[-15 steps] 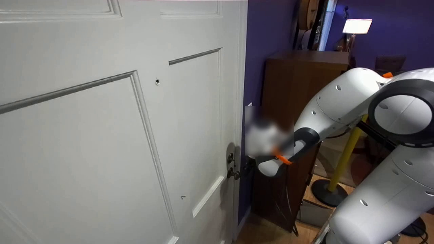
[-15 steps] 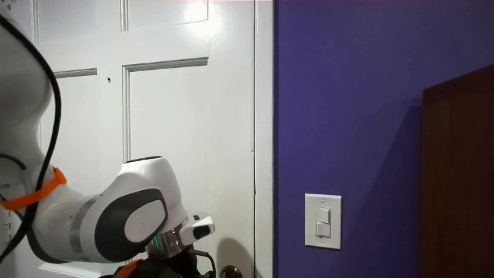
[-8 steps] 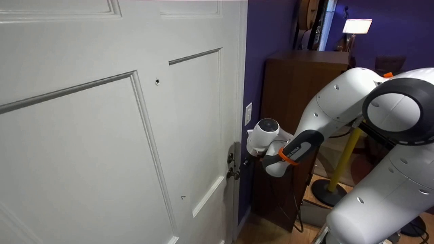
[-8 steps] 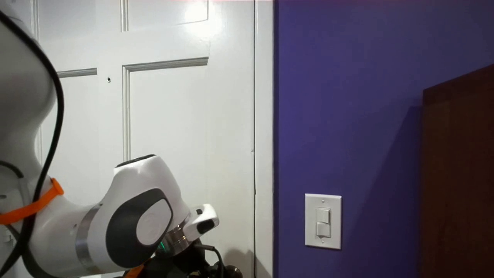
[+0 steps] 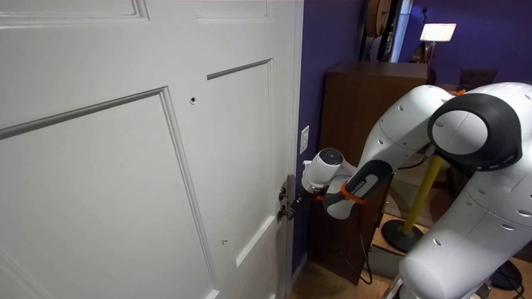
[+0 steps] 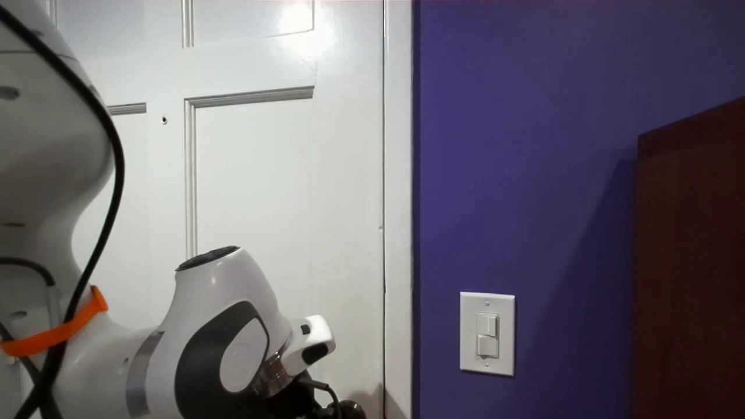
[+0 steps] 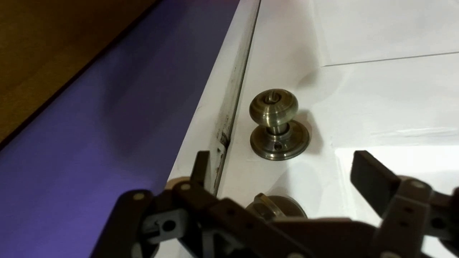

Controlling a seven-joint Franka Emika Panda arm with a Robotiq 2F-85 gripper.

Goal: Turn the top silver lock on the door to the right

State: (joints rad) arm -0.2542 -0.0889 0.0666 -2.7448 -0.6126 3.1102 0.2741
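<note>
Straight before the jaws rises the white door [image 5: 237,149], painted and panelled. Past its edge, to the left of the jaws in the wrist view, come the white frame [image 7: 211,118] and a purple wall [image 7: 143,118]; higher on that wall than the jaws sits a light switch [image 6: 487,326]. Well apart from them, in an exterior view, stand a lit lamp [image 5: 437,32] and a yellow post [image 5: 422,195], while wooden floor [image 5: 320,284] shows below. Spread wide, the jaws belong to a gripper [image 7: 282,157] near the door. Between its fingers [image 7: 371,175], as the wrist view looks, shows the lock [image 7: 292,208], a brassy disc with a raised thumb-turn [image 7: 270,204]; the gripper itself hides part of it, and whether they touch cannot be told. Farther out than the fingertips, about midway between them, a knob [image 7: 274,107] stands on its round plate [image 7: 263,145]. Beyond the jaws along the wall stands a dark brown cabinet [image 5: 345,108], its contents out of view.
</note>
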